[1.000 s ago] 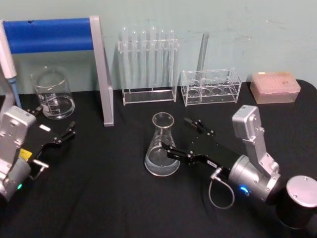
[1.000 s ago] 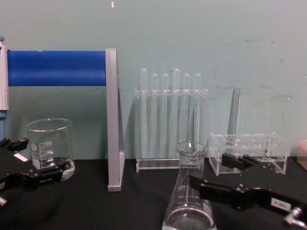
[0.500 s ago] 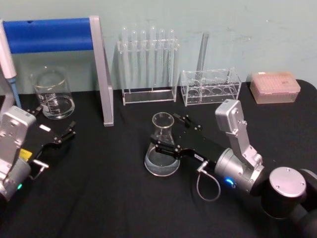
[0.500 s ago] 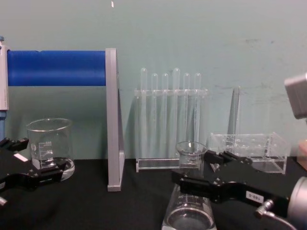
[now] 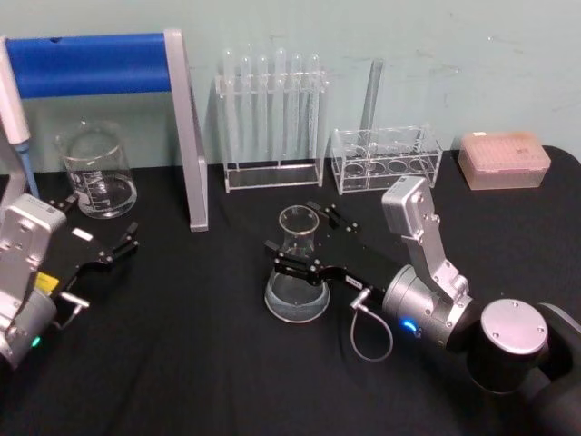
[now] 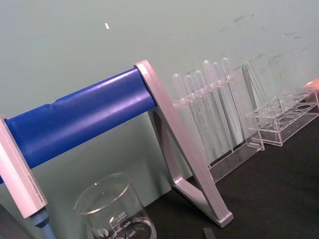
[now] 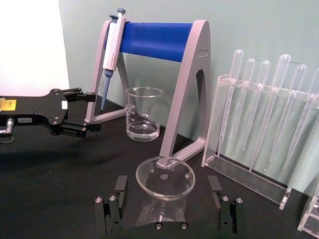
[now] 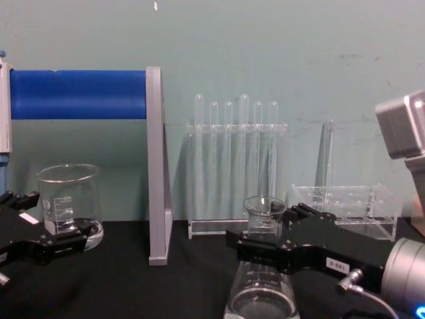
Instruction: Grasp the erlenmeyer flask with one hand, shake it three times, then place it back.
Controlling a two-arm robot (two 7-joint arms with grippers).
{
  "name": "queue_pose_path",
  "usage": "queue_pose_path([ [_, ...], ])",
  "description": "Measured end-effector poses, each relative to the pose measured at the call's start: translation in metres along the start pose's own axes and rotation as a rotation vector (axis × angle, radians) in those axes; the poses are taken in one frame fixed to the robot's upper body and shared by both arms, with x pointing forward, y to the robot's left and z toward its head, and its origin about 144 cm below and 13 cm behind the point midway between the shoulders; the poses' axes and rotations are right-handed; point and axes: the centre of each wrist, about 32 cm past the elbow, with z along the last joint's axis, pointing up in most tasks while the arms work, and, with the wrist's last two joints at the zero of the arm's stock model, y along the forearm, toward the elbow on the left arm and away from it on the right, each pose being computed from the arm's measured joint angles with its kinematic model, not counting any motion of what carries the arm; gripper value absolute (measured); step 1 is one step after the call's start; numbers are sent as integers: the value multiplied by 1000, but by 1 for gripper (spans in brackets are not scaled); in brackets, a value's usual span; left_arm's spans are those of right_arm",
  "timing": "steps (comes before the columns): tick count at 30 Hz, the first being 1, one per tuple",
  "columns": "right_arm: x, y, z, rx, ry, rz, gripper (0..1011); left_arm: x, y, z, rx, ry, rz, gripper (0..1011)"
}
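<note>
The erlenmeyer flask [image 5: 297, 269] stands upright on the black table at centre, clear glass with a wide base and a flared rim [image 7: 165, 178]. My right gripper [image 5: 298, 238] reaches in from the right and is open, one jaw on each side of the flask's neck, with a gap between them and the glass. In the right wrist view its fingers [image 7: 111, 209] flank the rim. From the chest, the right gripper [image 8: 265, 237] crosses in front of the flask [image 8: 263, 296] at neck height. My left gripper [image 5: 102, 222] rests open at the table's left, near the beaker.
A glass beaker [image 5: 95, 173] stands at back left beside a blue-barred pipette stand [image 5: 186, 136]. Behind the flask are a rack of test tubes [image 5: 270, 118] and a low clear rack [image 5: 386, 159]. A pink tip box [image 5: 504, 159] sits at back right.
My right gripper has slid left, from just short of the flask to straddling its neck. The flask and the left arm have stayed put.
</note>
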Motion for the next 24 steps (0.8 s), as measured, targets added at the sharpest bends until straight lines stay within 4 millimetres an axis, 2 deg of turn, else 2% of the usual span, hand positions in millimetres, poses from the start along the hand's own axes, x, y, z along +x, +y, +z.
queue_pose_path([
  [13,0,-1,0,-1,0,0,1004,0,0,0,0,0,0,1001],
  [24,0,-1,0,-1,2,0,730,0,0,0,0,0,0,1001],
])
